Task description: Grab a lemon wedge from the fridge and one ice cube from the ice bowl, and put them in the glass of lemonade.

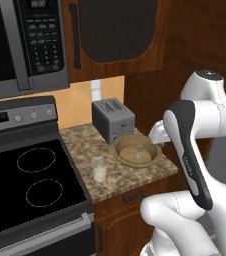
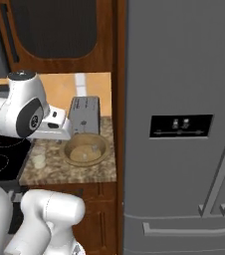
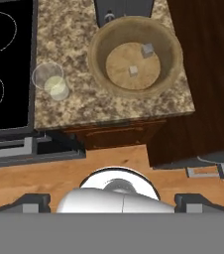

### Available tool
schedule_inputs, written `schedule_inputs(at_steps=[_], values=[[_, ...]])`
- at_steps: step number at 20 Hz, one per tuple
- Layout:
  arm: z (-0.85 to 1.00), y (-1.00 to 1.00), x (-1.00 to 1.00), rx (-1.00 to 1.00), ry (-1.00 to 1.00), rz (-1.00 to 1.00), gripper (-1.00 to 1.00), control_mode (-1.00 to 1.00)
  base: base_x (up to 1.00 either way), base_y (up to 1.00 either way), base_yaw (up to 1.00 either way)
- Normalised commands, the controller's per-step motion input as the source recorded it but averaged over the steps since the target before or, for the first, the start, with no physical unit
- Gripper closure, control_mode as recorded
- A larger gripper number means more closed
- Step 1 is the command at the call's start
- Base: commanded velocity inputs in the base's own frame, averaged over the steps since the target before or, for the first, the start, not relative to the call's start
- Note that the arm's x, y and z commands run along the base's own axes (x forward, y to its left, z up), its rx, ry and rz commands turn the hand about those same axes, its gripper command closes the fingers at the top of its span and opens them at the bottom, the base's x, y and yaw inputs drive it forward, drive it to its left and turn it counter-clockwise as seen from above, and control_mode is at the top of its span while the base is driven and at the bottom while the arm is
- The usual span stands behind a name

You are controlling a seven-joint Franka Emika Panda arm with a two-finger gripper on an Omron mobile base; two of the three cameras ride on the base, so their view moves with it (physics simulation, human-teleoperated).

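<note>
With the end effector (image 3: pixel 112 198) released and empty at the bottom of the hand view, the ice step seems in hand: the ice bowl (image 3: pixel 136 58) sits upper centre on the surface (image 3: pixel 74 106), the glass of lemonade (image 3: pixel 52 81) to its left, so next it must descend over one cube.

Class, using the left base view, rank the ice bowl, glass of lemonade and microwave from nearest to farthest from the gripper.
1. ice bowl, directly beside the gripper.
2. glass of lemonade, left on counter.
3. microwave, upper left.
</note>
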Motion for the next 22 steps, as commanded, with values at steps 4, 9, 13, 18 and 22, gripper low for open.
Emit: schedule_inputs(at_steps=[4,9,13,18,22], values=[[0.0,0.0,0.0,0.0,0.0,0.0,-1.0,1.0,0.49,0.34,-0.15],[0.0,0.0,0.0,0.0,0.0,0.0,-1.0,1.0,0.44,0.56,-0.23],[-0.65,0.22,0.27,0.01,0.13,-0.13,-1.0,-1.0,0.11,0.11,-0.05],[-0.47,0.38,0.53,0.0,0.06,-0.2,-1.0,-1.0,0.0,0.0,0.0],[-0.61,0.12,0.75,-0.01,0.19,-0.01,-1.0,-1.0,0.0,0.0,0.0]])
